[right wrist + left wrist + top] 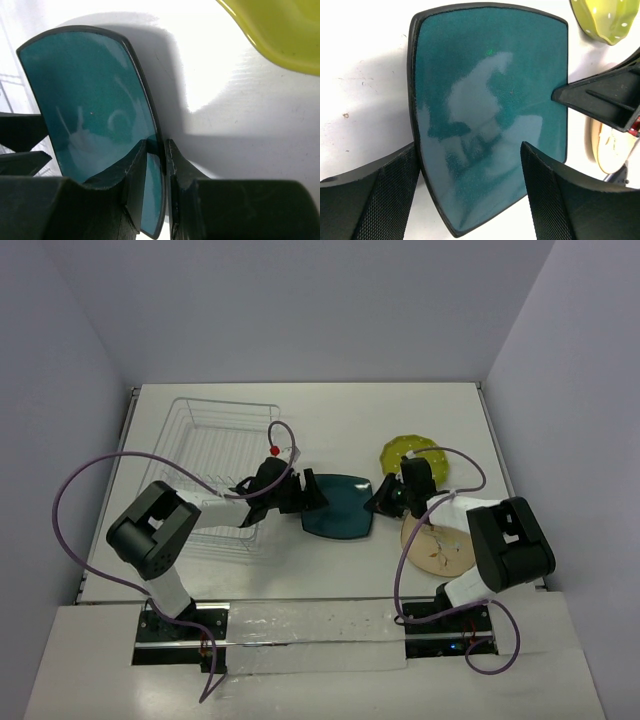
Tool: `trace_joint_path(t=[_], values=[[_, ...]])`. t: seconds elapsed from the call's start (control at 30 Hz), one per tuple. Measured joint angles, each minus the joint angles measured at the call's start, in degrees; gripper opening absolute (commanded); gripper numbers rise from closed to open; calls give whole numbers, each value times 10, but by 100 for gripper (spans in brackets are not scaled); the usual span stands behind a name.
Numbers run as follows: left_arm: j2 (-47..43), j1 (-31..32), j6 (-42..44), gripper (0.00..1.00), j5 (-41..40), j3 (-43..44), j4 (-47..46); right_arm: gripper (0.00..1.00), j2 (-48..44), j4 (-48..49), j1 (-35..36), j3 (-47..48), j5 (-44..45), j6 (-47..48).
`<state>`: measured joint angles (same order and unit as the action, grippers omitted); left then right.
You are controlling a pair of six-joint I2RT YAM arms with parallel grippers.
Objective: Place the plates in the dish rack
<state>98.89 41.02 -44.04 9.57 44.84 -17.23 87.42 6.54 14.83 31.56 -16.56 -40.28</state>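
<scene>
The dark teal rounded-square plate (pixel 340 506) lies mid-table, right of the dish rack (pixel 222 455). My right gripper (pixel 386 500) is shut on its right rim (pixel 156 145), and that edge looks lifted, with a shadow under it. My left gripper (pixel 306 492) is open at the plate's left edge; in the left wrist view (pixel 470 147) its fingers straddle the plate's near corner (pixel 485 100). The yellow-green dotted plate (pixel 408 452) sits behind the right gripper. The cream floral plate (pixel 440 546) lies under the right arm, partly hidden.
The white wire rack is empty and stands at the back left, just behind the left arm. The yellow-green plate also shows in the left wrist view (pixel 607 17) and the right wrist view (pixel 280 30). Walls enclose the table on three sides.
</scene>
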Motion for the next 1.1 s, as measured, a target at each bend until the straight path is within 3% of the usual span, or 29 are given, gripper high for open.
trace_joint_path(t=[0.53, 0.77, 0.9, 1.1], values=[[0, 33, -21, 63, 118, 39, 8, 0, 4, 122, -28, -44, -47, -11], [2, 40, -9, 34, 117, 89, 27, 0, 4, 126, -26, -46, -40, 6], [4, 43, 9, 0, 87, 108, 55, 0, 1, 120, -25, -49, -39, 19], [4, 53, 23, 0, 66, 131, 90, 0, -10, 107, -23, -50, -38, 31]])
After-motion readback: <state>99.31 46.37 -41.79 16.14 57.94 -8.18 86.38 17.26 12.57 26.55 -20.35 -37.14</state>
